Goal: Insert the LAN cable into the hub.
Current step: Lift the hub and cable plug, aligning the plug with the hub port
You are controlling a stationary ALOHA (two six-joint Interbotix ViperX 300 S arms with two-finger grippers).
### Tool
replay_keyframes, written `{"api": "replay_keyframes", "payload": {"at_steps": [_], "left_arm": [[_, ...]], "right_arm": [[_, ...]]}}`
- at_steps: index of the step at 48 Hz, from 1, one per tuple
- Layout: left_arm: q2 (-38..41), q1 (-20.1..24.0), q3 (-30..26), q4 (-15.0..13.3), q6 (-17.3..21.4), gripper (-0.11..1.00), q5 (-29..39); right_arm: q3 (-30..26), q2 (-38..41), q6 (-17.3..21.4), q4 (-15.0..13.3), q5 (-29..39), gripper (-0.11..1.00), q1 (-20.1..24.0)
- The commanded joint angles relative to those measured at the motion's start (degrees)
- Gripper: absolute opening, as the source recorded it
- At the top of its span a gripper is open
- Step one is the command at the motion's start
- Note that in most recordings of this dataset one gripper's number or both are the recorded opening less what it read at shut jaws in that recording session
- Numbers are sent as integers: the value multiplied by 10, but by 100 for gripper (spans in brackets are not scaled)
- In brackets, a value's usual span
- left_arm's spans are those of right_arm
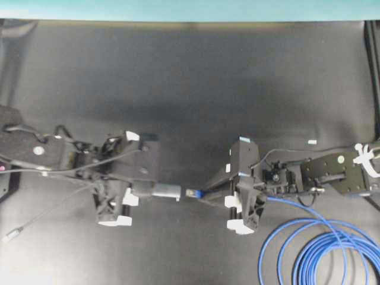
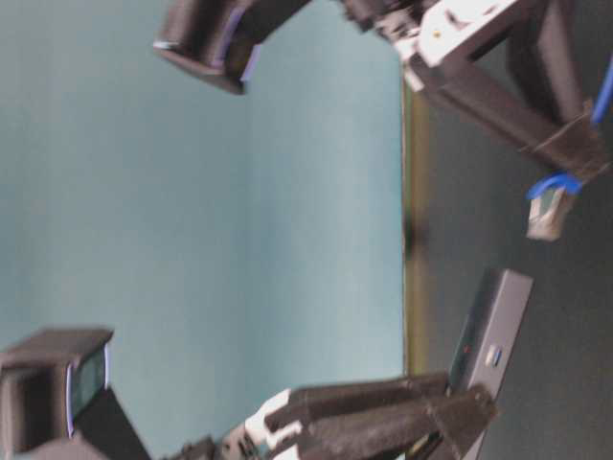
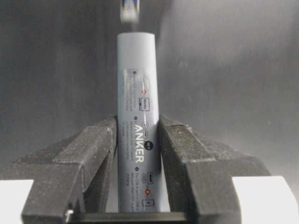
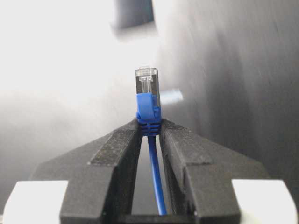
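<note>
The hub (image 1: 167, 191), a slim light-grey bar, is held above the black table with my left gripper (image 1: 142, 191) shut on its sides. In the left wrist view the hub (image 3: 137, 84) stands up between the pads (image 3: 105, 140), with the cable's plug blurred just beyond its end. The LAN cable's clear plug (image 1: 190, 193) points at the hub's free end, a small gap away. My right gripper (image 4: 149, 125) is shut on the plug's blue boot (image 4: 148, 109). From the table-level view the plug (image 2: 548, 213) and the hub (image 2: 493, 335) are apart.
The blue cable's coils (image 1: 323, 252) lie at the front right under the right arm. The hub's thin grey lead ends in a small silver plug (image 1: 8, 237) at the front left. A teal wall (image 1: 190, 9) runs along the table's far edge.
</note>
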Motion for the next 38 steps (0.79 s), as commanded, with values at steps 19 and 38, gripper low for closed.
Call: {"api": "replay_keyframes", "payload": {"at_steps": [19,38], "left_arm": [[4,2,-23,2,4,29,10],[11,-2,-33,2,23,29,25]], "right_arm": [[-20,-7,0,1,-10,12,5],[-29,-4,-7,1,-2,12,-7]]}}
